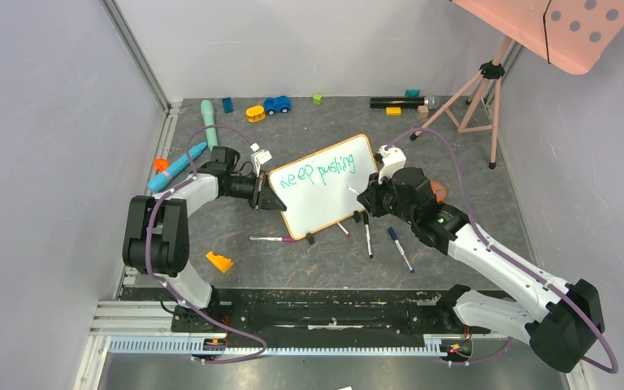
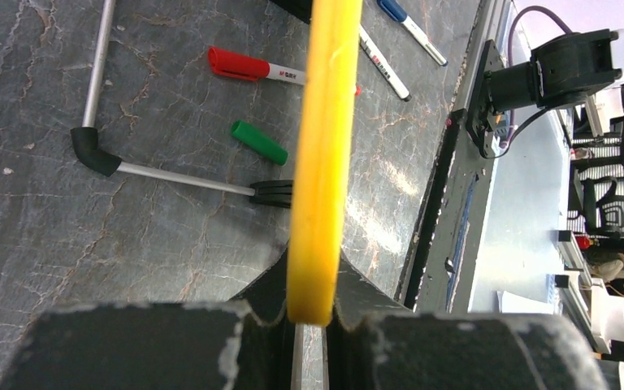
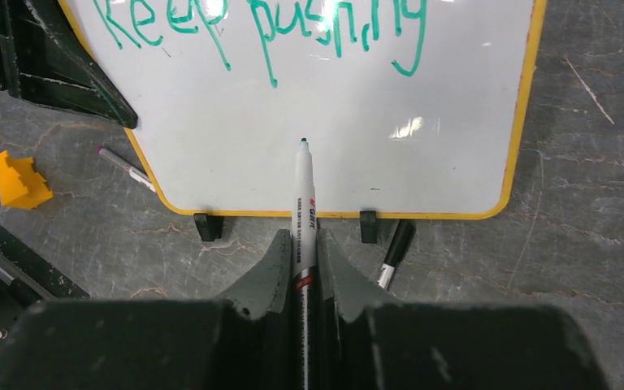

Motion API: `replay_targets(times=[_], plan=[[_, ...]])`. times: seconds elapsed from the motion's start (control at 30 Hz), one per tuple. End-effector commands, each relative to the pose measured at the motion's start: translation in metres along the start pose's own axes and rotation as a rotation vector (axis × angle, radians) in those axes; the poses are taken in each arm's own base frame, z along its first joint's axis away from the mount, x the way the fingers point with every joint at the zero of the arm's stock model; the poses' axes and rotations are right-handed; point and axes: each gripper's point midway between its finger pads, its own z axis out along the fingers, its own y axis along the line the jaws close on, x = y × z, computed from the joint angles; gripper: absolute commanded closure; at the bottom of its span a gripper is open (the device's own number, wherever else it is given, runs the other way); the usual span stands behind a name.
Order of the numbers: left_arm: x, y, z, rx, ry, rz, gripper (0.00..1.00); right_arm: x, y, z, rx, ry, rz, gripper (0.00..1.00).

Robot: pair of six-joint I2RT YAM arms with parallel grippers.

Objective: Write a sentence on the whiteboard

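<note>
Bases and rail [image 1: 292, 345] are sitting closest in the overhead view, and from them both arms are reaching to the whiteboard [image 1: 325, 195], which is standing propped near the middle of the table [image 1: 455, 162], between the two grippers. At its left edge the left gripper [image 1: 270, 195] is clamping the frame, while the right gripper [image 1: 366, 201] is hanging at its lower right, with loose markers [image 1: 368, 236] lying just in front. So far the sentence [image 1: 318, 171] is reading "Keep pushing" in green. From the left wrist, the fingers are pinching the yellow-orange rim edge-on, with a green cap [image 2: 258, 142] lying beyond. From the right wrist, the fingers are squeezing a marker [image 3: 304, 195] by its barrel, its tip aiming at bare board under the writing; whether it is touching I cannot tell. Judging by looks, the board is seeming light, stiff and slick, likely to skid or tip on its clip feet [image 3: 209, 226] under pen pressure, so the rim is the place to hold.
</note>
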Motion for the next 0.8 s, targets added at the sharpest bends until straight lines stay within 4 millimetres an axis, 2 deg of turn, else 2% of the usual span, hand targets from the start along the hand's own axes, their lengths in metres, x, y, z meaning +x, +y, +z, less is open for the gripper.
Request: replay_targets(times=[0.0, 0.37, 0.57, 0.77], plan=[[0.031, 0.011, 0.008, -0.047, 0.110, -0.036, 0.98, -0.014, 0.013, 0.005, -0.033, -0.050, 0.001, 1.00], [0.035, 0.014, 0.010, -0.068, 0.155, -0.044, 0.98, -0.008, 0.021, 0.005, -0.050, -0.029, -0.002, 1.00], [0.037, 0.016, 0.016, -0.071, 0.176, -0.063, 0.98, 0.000, 0.039, 0.012, -0.105, -0.003, -0.035, 1.00], [0.038, 0.019, 0.017, -0.084, 0.182, -0.060, 0.98, -0.004, 0.055, 0.022, -0.135, 0.008, -0.090, 1.00]])
